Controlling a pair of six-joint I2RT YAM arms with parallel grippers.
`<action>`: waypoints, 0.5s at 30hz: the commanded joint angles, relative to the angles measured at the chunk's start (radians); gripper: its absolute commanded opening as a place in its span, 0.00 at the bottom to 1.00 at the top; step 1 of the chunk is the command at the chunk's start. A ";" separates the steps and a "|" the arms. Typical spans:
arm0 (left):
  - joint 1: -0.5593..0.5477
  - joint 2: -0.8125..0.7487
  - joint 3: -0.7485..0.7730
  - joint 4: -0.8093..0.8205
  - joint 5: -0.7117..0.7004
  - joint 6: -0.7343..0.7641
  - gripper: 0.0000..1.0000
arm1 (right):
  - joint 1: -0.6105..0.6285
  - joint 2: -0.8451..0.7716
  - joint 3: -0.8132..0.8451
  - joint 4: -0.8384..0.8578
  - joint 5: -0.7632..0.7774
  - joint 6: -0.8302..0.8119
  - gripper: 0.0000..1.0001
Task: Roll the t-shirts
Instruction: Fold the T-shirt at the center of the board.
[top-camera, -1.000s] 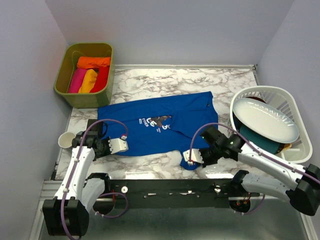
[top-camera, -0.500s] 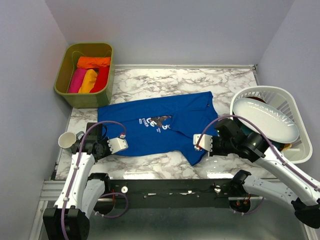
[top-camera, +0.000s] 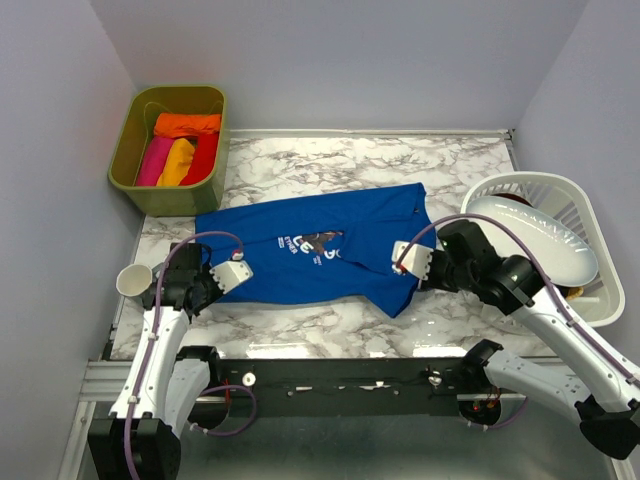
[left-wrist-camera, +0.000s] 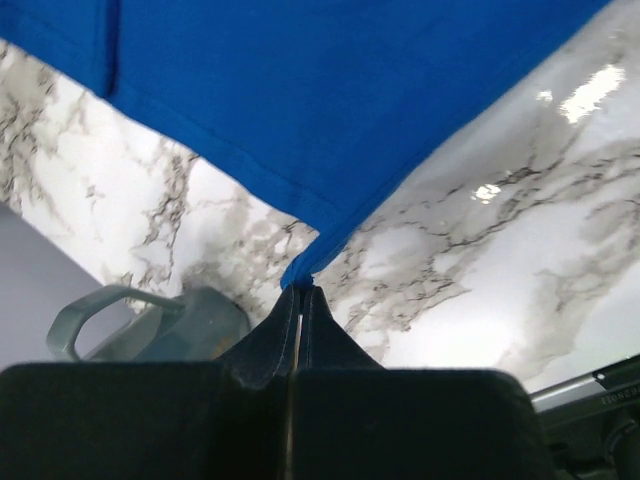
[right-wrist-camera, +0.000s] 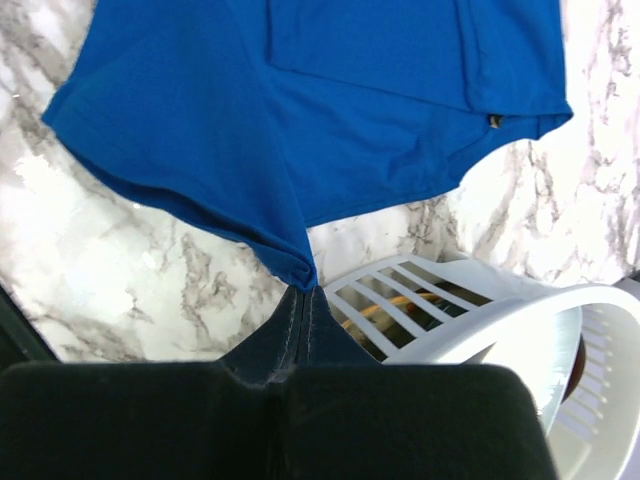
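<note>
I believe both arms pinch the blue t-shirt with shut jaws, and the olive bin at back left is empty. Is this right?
Not quite: the olive bin is not empty; the top external view shows four bright t-shirts in it. The rest stands: the left gripper and the right gripper both pinch the blue t-shirt with shut jaws.

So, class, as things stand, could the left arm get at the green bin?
Probably, but not freely: nothing stands between the left gripper and the green bin, yet its jaws are shut on a corner of the blue t-shirt, so it would drag that along.
</note>
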 joint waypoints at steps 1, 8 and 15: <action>0.021 0.003 0.016 0.076 -0.076 -0.038 0.00 | -0.044 0.020 0.002 0.127 0.026 -0.063 0.00; 0.034 0.098 0.109 0.106 -0.120 -0.002 0.00 | -0.229 0.128 0.039 0.242 -0.132 -0.198 0.00; 0.065 0.210 0.146 0.207 -0.061 0.015 0.00 | -0.296 0.256 0.149 0.271 -0.132 -0.220 0.00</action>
